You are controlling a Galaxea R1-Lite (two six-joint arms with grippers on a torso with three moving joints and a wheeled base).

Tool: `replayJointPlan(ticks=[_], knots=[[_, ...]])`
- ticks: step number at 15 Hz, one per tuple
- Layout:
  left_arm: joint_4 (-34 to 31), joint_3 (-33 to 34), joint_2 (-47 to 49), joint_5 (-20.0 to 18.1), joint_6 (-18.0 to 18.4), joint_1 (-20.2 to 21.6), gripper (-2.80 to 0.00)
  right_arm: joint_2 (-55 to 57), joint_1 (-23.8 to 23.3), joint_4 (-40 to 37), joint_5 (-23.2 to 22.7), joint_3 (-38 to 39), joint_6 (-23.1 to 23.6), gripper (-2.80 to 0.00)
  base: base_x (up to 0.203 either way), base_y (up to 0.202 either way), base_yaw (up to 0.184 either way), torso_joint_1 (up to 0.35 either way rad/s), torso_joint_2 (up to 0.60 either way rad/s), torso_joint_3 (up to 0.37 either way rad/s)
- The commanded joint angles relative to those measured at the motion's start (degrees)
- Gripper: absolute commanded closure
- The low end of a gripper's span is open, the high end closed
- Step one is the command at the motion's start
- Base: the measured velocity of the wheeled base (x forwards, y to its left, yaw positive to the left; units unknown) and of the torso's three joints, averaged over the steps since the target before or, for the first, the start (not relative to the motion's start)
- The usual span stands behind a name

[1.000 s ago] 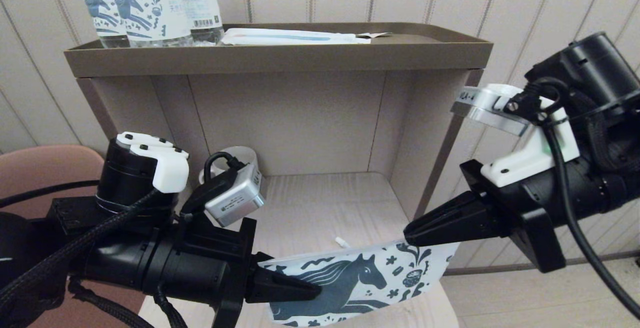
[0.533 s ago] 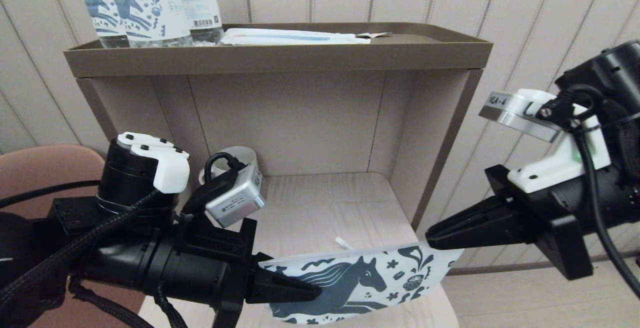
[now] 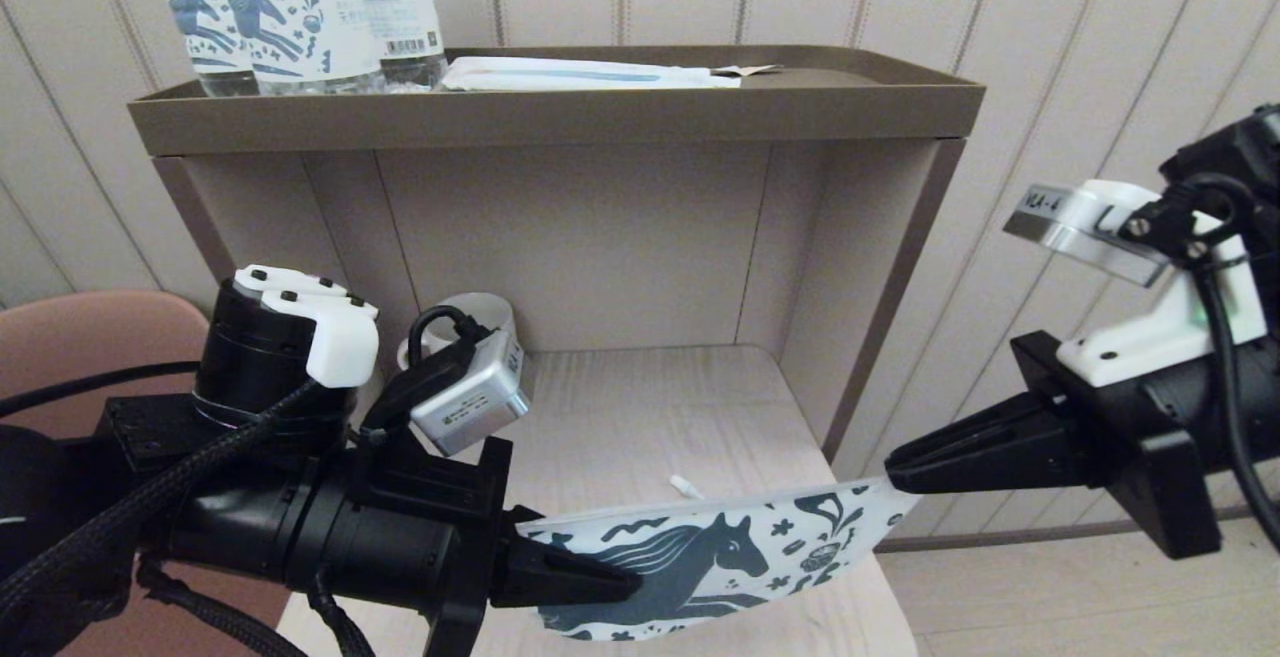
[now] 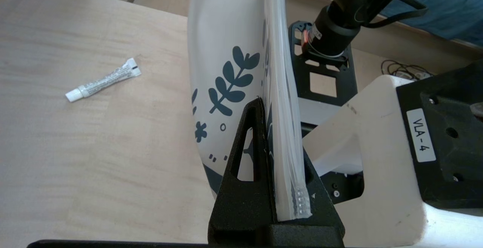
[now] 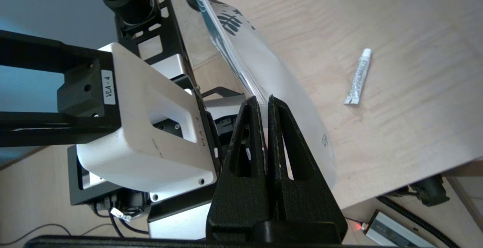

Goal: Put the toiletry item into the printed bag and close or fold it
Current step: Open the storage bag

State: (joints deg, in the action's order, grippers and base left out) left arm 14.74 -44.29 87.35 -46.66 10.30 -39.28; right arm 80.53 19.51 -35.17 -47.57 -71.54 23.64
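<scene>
Right claw (image 3: 893, 467) drawn further right, printed bag (image 3: 720, 557) stretched, left claw (image 3: 632, 585) clamped

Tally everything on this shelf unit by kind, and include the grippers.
Horse-label bottles: 3
Blue-striped white packet: 1
Printed bag: 1
Toiletry tube: 1
White cup: 1
Left gripper and right gripper, both shut on the bag: 2
Total: 9

Printed bag (image 3: 720, 562) hides most of toiletry item (image 3: 686, 486).
</scene>
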Motion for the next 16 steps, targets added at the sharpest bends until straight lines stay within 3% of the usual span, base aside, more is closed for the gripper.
replayJointPlan(ticks=[1, 13, 16], knots=[[0.12, -0.01, 0.02, -0.27, 0.07, -0.01, 0.00, -0.25, -0.62, -0.16, -0.38, 0.47, 0.18, 0.00, 0.000, 0.000, 0.000, 0.000, 0.00, 0.000], [0.12, 0.08, 0.11, -0.36, 0.14, -0.01, 0.00, -1.87, -6.13, -0.21, -2.24, 2.98, 0.79, 0.00, 0.000, 0.000, 0.000, 0.000, 0.00, 0.000], [0.12, 0.01, 0.12, -0.36, 0.07, -0.01, 0.00, -1.87, -5.57, -0.16, -2.27, 3.43, 0.74, 0.00, 0.000, 0.000, 0.000, 0.000, 0.00, 0.000]])
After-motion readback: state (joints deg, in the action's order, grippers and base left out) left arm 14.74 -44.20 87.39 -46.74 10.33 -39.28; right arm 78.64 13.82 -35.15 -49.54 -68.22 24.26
